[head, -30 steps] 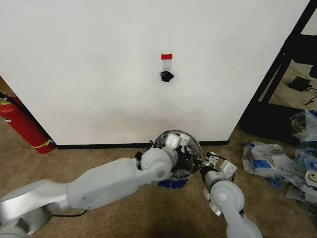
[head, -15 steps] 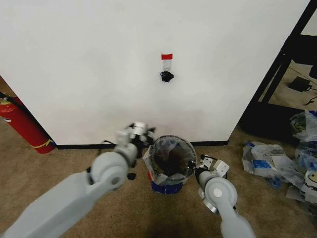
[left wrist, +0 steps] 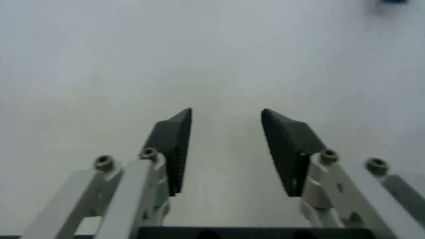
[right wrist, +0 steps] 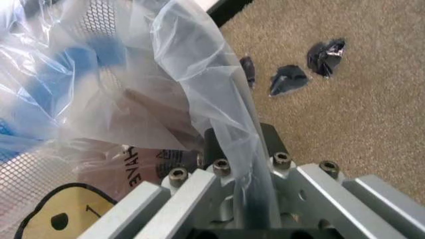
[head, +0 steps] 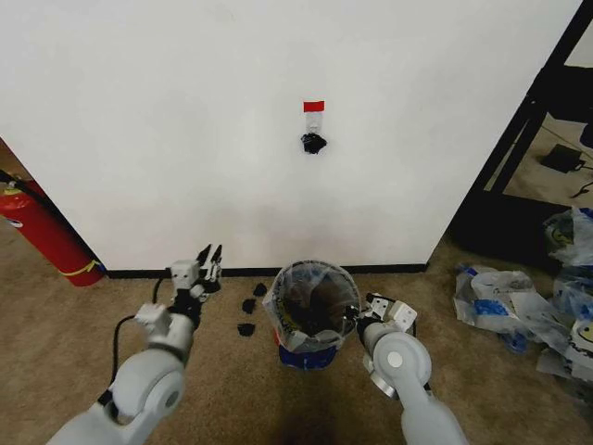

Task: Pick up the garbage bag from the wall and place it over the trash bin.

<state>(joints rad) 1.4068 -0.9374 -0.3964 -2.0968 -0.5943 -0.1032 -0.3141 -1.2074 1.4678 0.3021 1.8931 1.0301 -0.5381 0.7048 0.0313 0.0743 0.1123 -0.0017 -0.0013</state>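
Observation:
The garbage bag (head: pixel 285 324) is draped over the rim of the black mesh trash bin (head: pixel 317 298), which stands on the carpet below the wall (head: pixel 185 111). My right gripper (head: pixel 363 313) is at the bin's right rim, shut on the bag's thin film. In the right wrist view the gripper (right wrist: pixel 238 145) pinches the clear plastic, with the bag's yellow smiley face (right wrist: pixel 59 214) and the bin's mesh (right wrist: pixel 99 20) beside it. My left gripper (head: pixel 209 262) is to the left of the bin near the baseboard. It stands open and empty (left wrist: pixel 226 144), facing the white wall.
A hook (head: pixel 312 143) and red tape (head: pixel 313 107) sit on the wall above the bin. Black scraps (head: pixel 248 315) lie on the carpet left of the bin. A red fire extinguisher (head: pixel 42 234) stands far left; a heap of plastic bags (head: pixel 519 301) and a black shelf frame (head: pixel 528 130) are right.
My left arm has drawn back out of the bin and swung left, toward the baseboard. The bin's opening now shows with the bag over its rim. The right gripper has kept its grip.

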